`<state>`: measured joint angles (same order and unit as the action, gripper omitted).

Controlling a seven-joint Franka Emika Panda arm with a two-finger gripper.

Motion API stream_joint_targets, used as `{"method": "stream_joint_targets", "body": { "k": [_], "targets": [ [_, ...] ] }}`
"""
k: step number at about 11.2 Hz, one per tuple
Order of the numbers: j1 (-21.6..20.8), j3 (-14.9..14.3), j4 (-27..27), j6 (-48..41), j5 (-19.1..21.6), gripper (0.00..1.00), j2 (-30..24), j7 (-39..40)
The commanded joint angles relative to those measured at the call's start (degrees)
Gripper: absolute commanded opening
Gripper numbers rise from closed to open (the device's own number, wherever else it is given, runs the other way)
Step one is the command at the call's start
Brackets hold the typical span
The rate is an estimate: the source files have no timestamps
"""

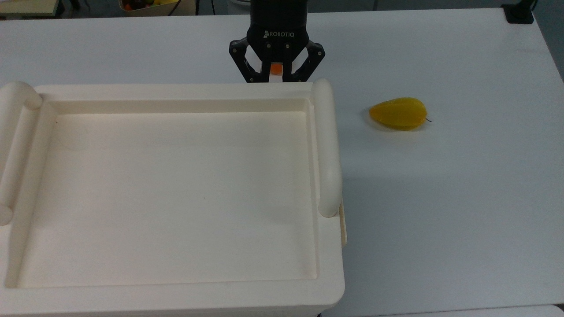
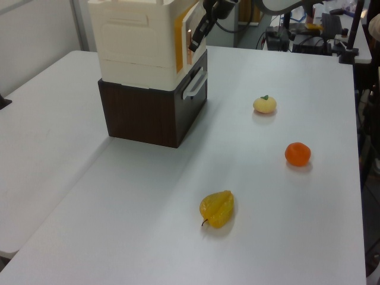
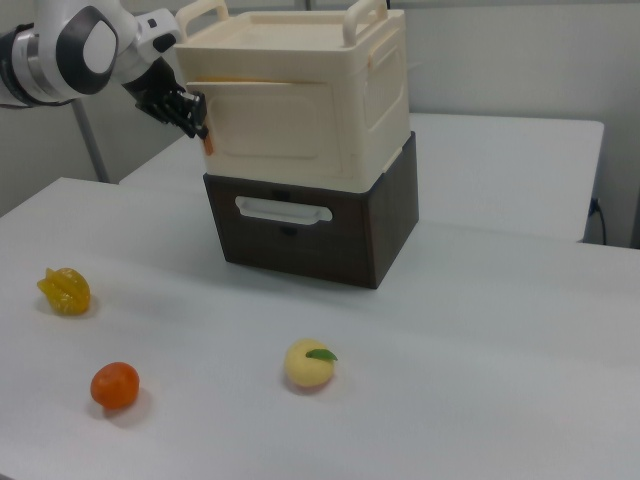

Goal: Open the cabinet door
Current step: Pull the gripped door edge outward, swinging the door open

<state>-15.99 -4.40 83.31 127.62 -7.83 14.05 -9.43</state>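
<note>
yellow fruit (image 2: 217, 208) — mid-table | orange (image 2: 297, 154) | pale fruit (image 2: 264, 104) | dark drawer unit (image 2: 152, 110)

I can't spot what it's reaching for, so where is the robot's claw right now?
In the right view the claw sits at the cabinet door's left edge, up on the cream cabinet. In the left view it is at the cabinet's right front corner.
</note>
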Motion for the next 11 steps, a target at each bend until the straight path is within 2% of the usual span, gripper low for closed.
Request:
{"method": "stream_joint_targets", "body": {
  "k": [1, 2, 3, 5, 8, 11],
  "targets": [
    [-0.8, -0.5, 0.6, -7.3, 0.3, 0.82, -2.3, -1.3],
    [-0.8, -0.5, 0.4, -9.9, 0.3, 0.86, -3.3, -1.3],
    [-0.6, -0.5, 0.3, -10.6, 0.4, 0.94, -4.4, -1.4],
    [-0.4, -0.6, -1.3, -10.6, 1.3, 0.99, -5.9, -1.3],
    [-0.4, -0.8, -4.2, -9.4, 1.0, 1.00, -5.7, -1.0],
    [-0.8, -0.6, -4.0, 1.7, 1.1, 1.00, -4.7, -1.3]
  ]
}}
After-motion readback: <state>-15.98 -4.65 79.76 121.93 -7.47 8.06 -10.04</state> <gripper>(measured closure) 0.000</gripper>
